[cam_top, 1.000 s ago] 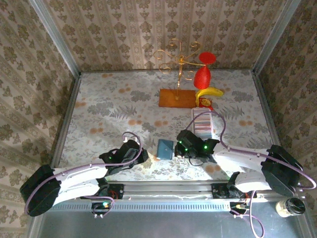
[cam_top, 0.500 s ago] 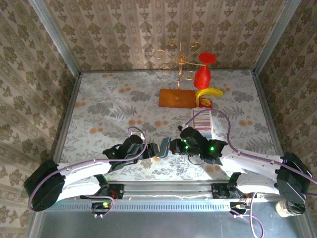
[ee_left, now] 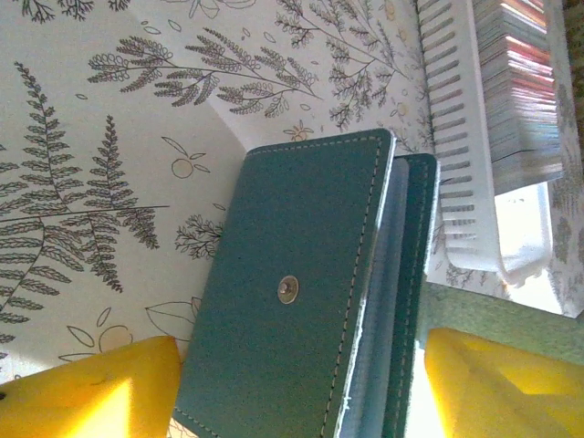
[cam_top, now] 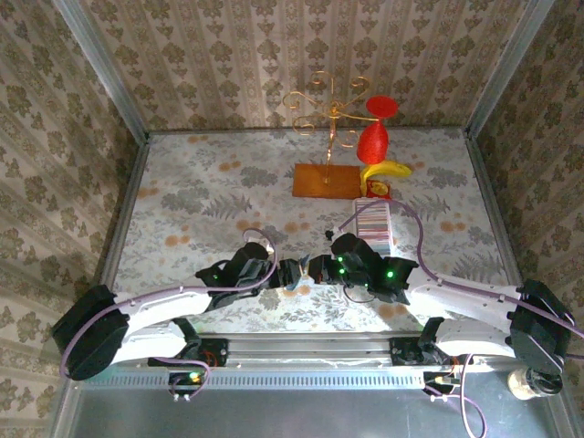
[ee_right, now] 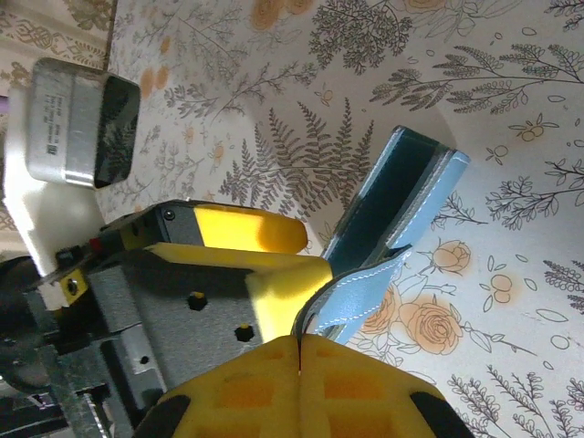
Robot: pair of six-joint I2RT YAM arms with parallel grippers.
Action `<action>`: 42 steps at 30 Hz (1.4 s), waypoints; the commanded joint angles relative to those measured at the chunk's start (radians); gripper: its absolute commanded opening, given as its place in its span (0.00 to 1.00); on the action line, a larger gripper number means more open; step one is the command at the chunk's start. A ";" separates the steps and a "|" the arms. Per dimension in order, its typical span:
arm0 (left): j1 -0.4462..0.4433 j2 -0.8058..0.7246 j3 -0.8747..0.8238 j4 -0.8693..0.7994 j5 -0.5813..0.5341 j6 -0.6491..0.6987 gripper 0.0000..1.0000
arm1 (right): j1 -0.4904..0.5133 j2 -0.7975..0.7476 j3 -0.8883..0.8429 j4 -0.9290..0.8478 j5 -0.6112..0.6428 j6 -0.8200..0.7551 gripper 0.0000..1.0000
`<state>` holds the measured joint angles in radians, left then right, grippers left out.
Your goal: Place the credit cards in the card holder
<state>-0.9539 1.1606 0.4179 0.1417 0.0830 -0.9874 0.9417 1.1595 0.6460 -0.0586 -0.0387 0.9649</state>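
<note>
Jaws of the right gripper [ee_right: 299, 351] are pressed fully together, pinching the end of the pale blue clasp tab [ee_right: 351, 297] of the card holder [ee_right: 392, 201]. That teal holder is up on edge rather than lying flat, its two covers a little apart like a book.

Jaws of the left gripper [ee_left: 292, 379] stand wide apart, with one yellow finger [ee_left: 91, 388] on each side of the holder's near end. Whether either pad touches a cover I cannot tell. Seen from the left wrist, the outer cover faces the camera with a small metal snap [ee_left: 287, 289] near its middle.

Just beside the holder on the flowered desk [ee_left: 91, 137] lies a long white tray [ee_left: 461, 164] with slotted sides. The credit cards [ee_left: 525, 82] stand packed in it on edge.

In the top view both grippers meet at the near middle of the desk. Farther back are a wooden board [cam_top: 324, 180] carrying a gold wire stand [cam_top: 327, 105], a red object [cam_top: 372, 137] and a yellow banana shape [cam_top: 385, 171].
</note>
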 commanded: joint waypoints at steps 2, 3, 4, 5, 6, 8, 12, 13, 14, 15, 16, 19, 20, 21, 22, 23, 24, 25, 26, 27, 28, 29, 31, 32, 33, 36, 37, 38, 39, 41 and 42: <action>0.010 0.013 0.034 -0.029 -0.006 0.024 0.65 | 0.008 -0.009 0.020 0.021 -0.011 -0.006 0.00; 0.012 0.014 0.032 -0.032 -0.008 0.027 0.62 | 0.008 -0.011 0.020 0.019 -0.010 -0.006 0.00; 0.015 0.016 0.030 -0.033 -0.007 0.029 0.59 | 0.008 -0.012 0.020 0.018 -0.009 -0.008 0.00; 0.017 0.017 0.027 -0.039 -0.009 0.027 0.57 | 0.008 -0.014 0.019 0.012 -0.005 -0.009 0.00; 0.019 0.016 0.024 -0.040 -0.009 0.027 0.56 | 0.008 -0.016 0.018 0.006 -0.003 -0.010 0.00; 0.026 0.009 0.017 -0.042 -0.009 0.023 0.51 | 0.008 -0.021 0.015 -0.010 0.012 -0.011 0.00; 0.026 -0.010 0.001 -0.055 -0.031 0.020 0.36 | 0.006 -0.024 0.010 -0.061 0.045 -0.014 0.00; 0.027 -0.010 -0.002 -0.057 -0.034 0.018 0.32 | 0.006 -0.024 0.009 -0.077 0.057 -0.015 0.00; 0.026 -0.009 -0.006 -0.056 -0.032 0.015 0.29 | 0.005 -0.024 0.009 -0.090 0.065 -0.015 0.00; 0.026 -0.009 -0.010 -0.057 -0.031 0.013 0.26 | 0.005 -0.024 0.007 -0.101 0.076 -0.015 0.00; 0.026 -0.009 -0.014 -0.057 -0.031 0.009 0.22 | 0.001 -0.023 0.007 -0.116 0.085 -0.012 0.00; 0.027 -0.022 -0.035 -0.054 -0.033 -0.010 0.15 | -0.018 -0.007 0.006 -0.171 0.110 -0.009 0.00; 0.026 -0.032 -0.044 -0.053 -0.040 -0.019 0.12 | -0.027 0.003 0.007 -0.192 0.115 -0.008 0.00; 0.025 -0.042 -0.053 -0.054 -0.048 -0.027 0.10 | -0.036 0.014 0.006 -0.201 0.118 -0.010 0.00; 0.023 -0.055 -0.065 -0.054 -0.060 -0.039 0.07 | -0.042 0.026 0.003 -0.205 0.118 -0.011 0.00; 0.015 -0.066 -0.079 -0.052 -0.077 -0.057 0.05 | -0.052 0.041 -0.001 -0.206 0.117 -0.012 0.00; 0.008 -0.075 -0.091 -0.046 -0.087 -0.071 0.02 | -0.057 0.058 -0.002 -0.205 0.117 -0.014 0.00; -0.001 -0.079 -0.102 -0.037 -0.100 -0.083 0.00 | -0.063 0.076 -0.005 -0.205 0.117 -0.015 0.00; -0.009 -0.081 -0.110 -0.034 -0.111 -0.095 0.00 | -0.068 0.094 -0.003 -0.205 0.116 -0.015 0.00; -0.017 -0.080 -0.114 -0.031 -0.115 -0.101 0.00 | -0.070 0.109 -0.003 -0.204 0.115 -0.017 0.00; -0.022 -0.076 -0.117 -0.028 -0.118 -0.106 0.00 | -0.070 0.122 -0.001 -0.207 0.120 -0.020 0.00; -0.025 -0.072 -0.122 -0.022 -0.121 -0.115 0.00 | -0.070 0.135 0.000 -0.210 0.126 -0.019 0.00; -0.034 -0.064 -0.143 0.015 -0.130 -0.137 0.00 | -0.070 0.154 0.000 -0.213 0.130 -0.019 0.00; -0.036 -0.058 -0.153 0.031 -0.134 -0.149 0.00 | -0.070 0.166 0.002 -0.219 0.132 -0.020 0.00; -0.038 -0.054 -0.159 0.039 -0.136 -0.154 0.00 | -0.070 0.173 0.004 -0.224 0.134 -0.020 0.00; -0.050 -0.049 -0.162 0.042 -0.152 -0.164 0.00 | -0.070 0.184 0.006 -0.245 0.145 -0.023 0.00; -0.054 -0.050 -0.163 0.042 -0.160 -0.168 0.00 | -0.070 0.182 0.005 -0.250 0.149 -0.024 0.00; -0.061 -0.050 -0.164 0.042 -0.168 -0.174 0.00 | -0.070 0.179 0.004 -0.258 0.153 -0.027 0.01; -0.063 -0.050 -0.167 0.042 -0.176 -0.180 0.00 | -0.070 0.173 0.006 -0.267 0.155 -0.033 0.03; -0.067 -0.054 -0.172 0.041 -0.182 -0.187 0.00 | -0.070 0.160 0.015 -0.291 0.152 -0.048 0.10; -0.068 -0.058 -0.175 0.038 -0.185 -0.191 0.00 | -0.070 0.153 0.025 -0.311 0.151 -0.059 0.12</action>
<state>-1.0096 1.1004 0.2672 0.1905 -0.0761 -1.1458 0.8749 1.3350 0.6464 -0.2817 0.0761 0.9375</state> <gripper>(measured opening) 0.056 0.107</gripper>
